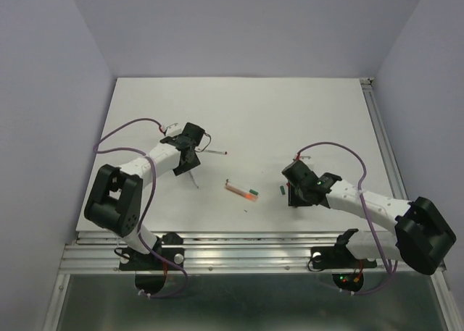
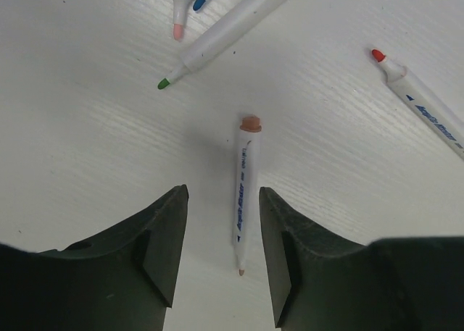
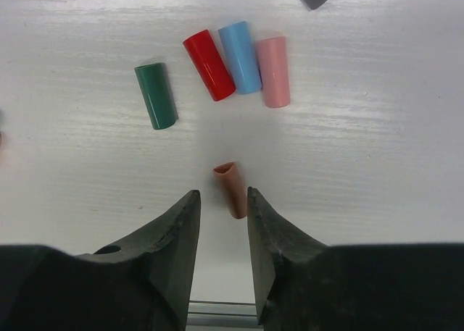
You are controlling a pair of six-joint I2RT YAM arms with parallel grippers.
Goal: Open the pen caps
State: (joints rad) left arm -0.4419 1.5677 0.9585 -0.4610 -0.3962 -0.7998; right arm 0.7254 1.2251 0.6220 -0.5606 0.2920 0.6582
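A fixed camera high above the near edge looks down over the whole table [image 1: 254, 106], including the left and right patches each wrist camera sees close-up, facing down past its own fingers [image 2: 163, 251].

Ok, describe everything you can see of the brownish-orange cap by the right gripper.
The brownish-orange cap is a short, smooth plastic tube, off its pen. It lies on its side on the white table, open mouth pointing away from the right gripper, its other end between the open fingers. It sits close by one finger; contact cannot be told. It lies apart from the other caps.
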